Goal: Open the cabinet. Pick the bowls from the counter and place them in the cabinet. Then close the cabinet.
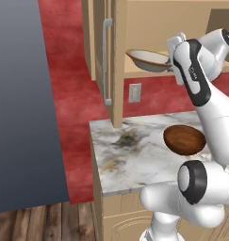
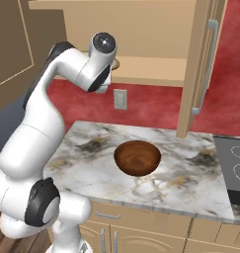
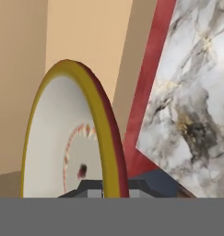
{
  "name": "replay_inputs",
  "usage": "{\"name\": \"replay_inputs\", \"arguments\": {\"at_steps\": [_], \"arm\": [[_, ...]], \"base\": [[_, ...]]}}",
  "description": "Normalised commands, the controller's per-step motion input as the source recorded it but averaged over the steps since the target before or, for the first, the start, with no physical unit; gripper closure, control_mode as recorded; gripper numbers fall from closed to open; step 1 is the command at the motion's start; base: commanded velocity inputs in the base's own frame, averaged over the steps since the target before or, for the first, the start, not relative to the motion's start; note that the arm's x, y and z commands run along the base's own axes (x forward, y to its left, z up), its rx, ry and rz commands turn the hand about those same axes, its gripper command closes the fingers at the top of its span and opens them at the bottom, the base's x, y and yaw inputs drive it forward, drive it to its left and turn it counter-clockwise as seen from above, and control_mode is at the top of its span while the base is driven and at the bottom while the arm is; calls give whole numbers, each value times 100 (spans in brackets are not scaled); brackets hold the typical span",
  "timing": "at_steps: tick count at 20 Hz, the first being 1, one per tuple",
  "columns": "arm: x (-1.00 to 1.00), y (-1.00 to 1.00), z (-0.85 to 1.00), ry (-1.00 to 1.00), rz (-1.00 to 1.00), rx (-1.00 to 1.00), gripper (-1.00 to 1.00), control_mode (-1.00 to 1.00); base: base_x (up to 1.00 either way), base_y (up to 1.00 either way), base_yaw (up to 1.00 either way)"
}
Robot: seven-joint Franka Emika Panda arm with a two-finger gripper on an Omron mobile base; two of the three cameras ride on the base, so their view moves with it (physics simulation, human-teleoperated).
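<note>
The cabinet [image 1: 117, 56] stands open, its door [image 2: 205, 64] swung out over the counter [image 1: 134, 155]. My gripper [image 1: 172, 59] is shut on the rim of the cream-white bowl [image 1: 149, 60], holding it inside the cabinet just over the bottom board. In the hand view the bowl [image 3: 62, 143] shows edge-on, its gold rim pinched at my gripper [image 3: 111, 189]. The dark reddish-brown bowl [image 1: 184, 140] [image 2: 137, 158] sits upright on the marble counter [image 2: 180, 173], below and in front of the cabinet. In the right base view my arm hides most of the held bowl [image 2: 115, 63].
A wall outlet [image 1: 134, 92] [image 2: 120, 99] sits on the red wall under the cabinet. The open left door's bar handle [image 1: 106, 61] hangs near the counter's left end. A stovetop [image 2: 235, 170] adjoins the counter's right. A tall dark grey panel [image 1: 21, 103] stands at left.
</note>
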Motion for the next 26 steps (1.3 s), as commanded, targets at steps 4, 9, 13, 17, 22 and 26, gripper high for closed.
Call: {"name": "replay_inputs", "arguments": {"at_steps": [4, 9, 13, 17, 22, 26], "arm": [[45, 8, 0, 0, -1, 1, 100, -100], [37, 13, 0, 0, 0, 0, 100, -100], [35, 11, 0, 0, 0, 0, 100, -100], [37, 12, -6, 0, 0, 0, 100, -100], [35, 13, -20, 0, 0, 0, 100, -100], [32, 11, -16, 0, 0, 0, 100, -100]], "base": [[0, 0, 0], [0, 0, 0], [0, 0, 0], [0, 0, 0], [0, 0, 0], [0, 0, 0]]}}
